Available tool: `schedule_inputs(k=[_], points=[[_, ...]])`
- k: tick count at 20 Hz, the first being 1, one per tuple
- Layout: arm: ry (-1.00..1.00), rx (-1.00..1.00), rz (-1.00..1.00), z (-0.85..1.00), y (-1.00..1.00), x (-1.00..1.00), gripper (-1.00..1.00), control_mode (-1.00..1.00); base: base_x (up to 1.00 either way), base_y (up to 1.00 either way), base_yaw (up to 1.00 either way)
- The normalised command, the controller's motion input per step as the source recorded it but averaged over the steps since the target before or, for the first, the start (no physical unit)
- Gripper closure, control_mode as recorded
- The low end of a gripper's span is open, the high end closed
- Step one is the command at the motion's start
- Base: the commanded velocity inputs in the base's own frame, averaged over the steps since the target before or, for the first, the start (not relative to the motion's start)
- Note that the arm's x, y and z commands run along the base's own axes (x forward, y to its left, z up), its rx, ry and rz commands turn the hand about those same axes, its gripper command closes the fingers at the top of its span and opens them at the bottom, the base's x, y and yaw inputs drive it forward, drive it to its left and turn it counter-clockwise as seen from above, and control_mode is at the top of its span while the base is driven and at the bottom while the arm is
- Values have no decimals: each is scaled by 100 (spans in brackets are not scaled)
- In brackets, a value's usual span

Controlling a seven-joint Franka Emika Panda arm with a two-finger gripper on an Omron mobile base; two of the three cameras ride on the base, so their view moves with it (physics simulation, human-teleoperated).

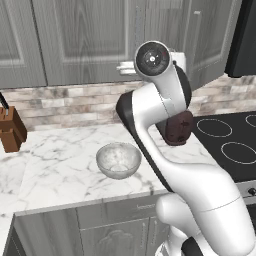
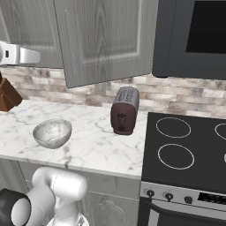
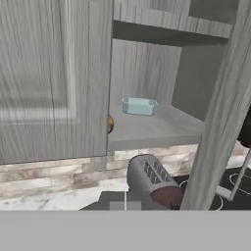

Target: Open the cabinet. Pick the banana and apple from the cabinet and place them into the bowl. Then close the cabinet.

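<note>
The cabinet [image 3: 54, 78] has its left door shut. Its right door [image 3: 220, 112] is swung open and shows edge-on in the hand view; it is also seen as the right door [image 2: 106, 39]. On the lower shelf a small yellow-brown rounded thing [image 3: 110, 123] peeks from behind the left door; I cannot tell whether it is the banana or the apple. The bowl [image 1: 118, 160], also seen as the bowl [image 2: 52, 132], sits empty on the marble counter. My gripper [image 2: 33, 56] hangs shut and empty in front of the cabinet, level with the doors' lower part.
A light-blue dish [image 3: 139, 106] rests at the back of the shelf. A dark red toaster [image 2: 124, 110] stands beside the stove [image 2: 185, 145]. A microwave [image 2: 194, 35] hangs right of the open door, and a knife block [image 1: 10, 130] stands at the far left.
</note>
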Motion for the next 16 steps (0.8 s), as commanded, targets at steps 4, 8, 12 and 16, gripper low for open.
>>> schedule_inputs(k=[4,8,12,16], points=[[1,-9,-9,-21,0,38,100,-100,0,0,0],[0,-7,-7,-14,0,31,100,-100,0,0,0],[1,-4,-4,-8,-3,28,100,-100,0,0,0],[2,0,-3,-3,-6,32,100,-100,0,0,0]])
